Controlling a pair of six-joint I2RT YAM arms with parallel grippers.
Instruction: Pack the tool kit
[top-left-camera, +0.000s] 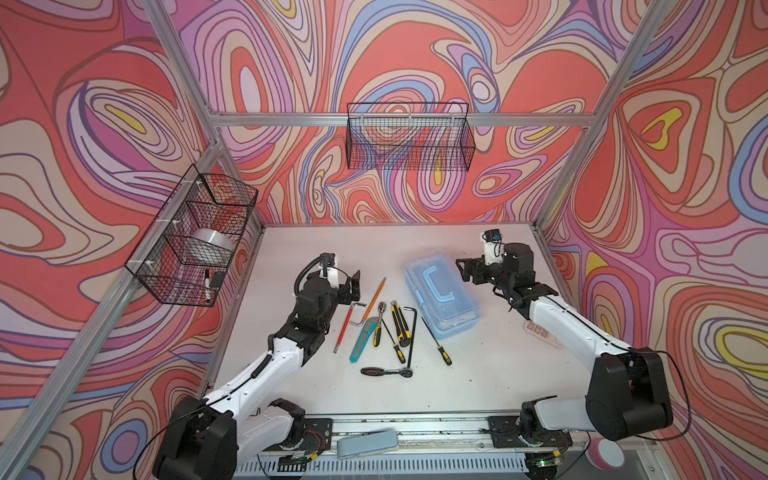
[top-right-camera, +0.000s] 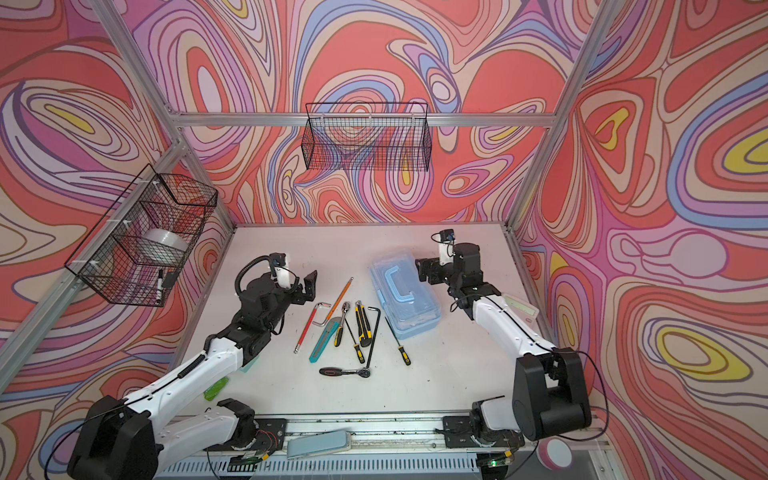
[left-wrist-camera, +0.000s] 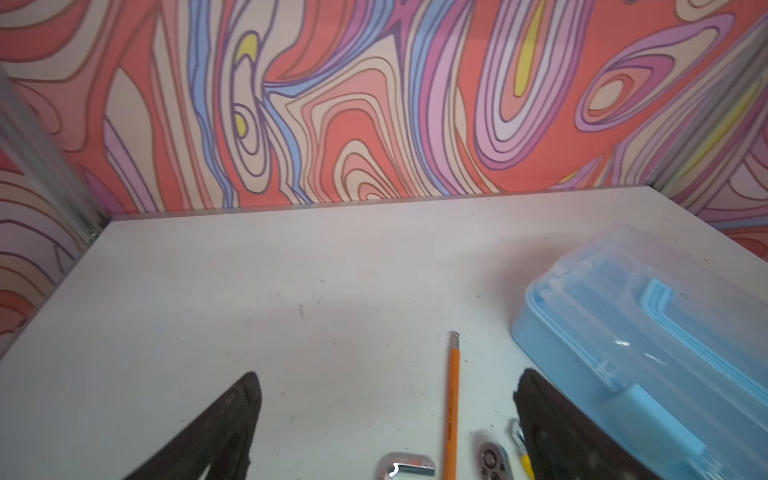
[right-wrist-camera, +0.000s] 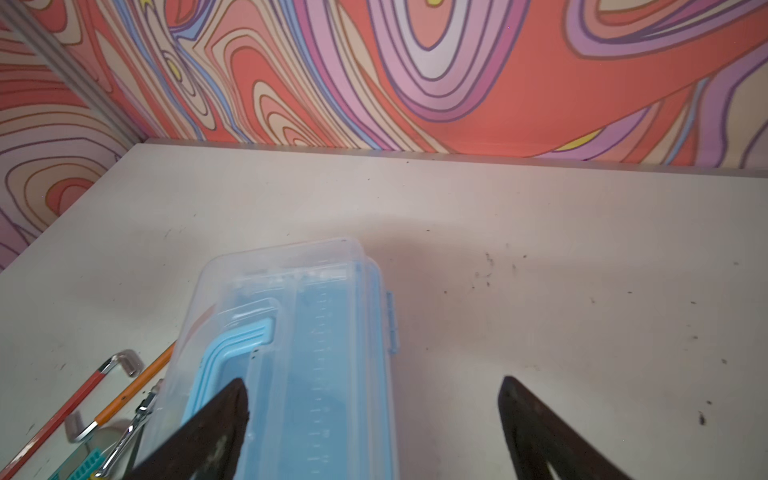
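Left gripper (top-left-camera: 353, 286) and right gripper (top-left-camera: 463, 270) stand open, empty. One closed case (top-left-camera: 442, 291) rests on table (top-left-camera: 311, 249). Beside it lie two utility knives (top-left-camera: 360, 338) (top-left-camera: 401, 324), two ratchets (top-left-camera: 380, 320) (top-left-camera: 386, 371), three hex keys (top-left-camera: 347, 328) (top-left-camera: 412, 332).

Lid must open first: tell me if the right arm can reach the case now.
Probably yes: the right gripper hangs open just at the far end of the case, with nothing lying between them.
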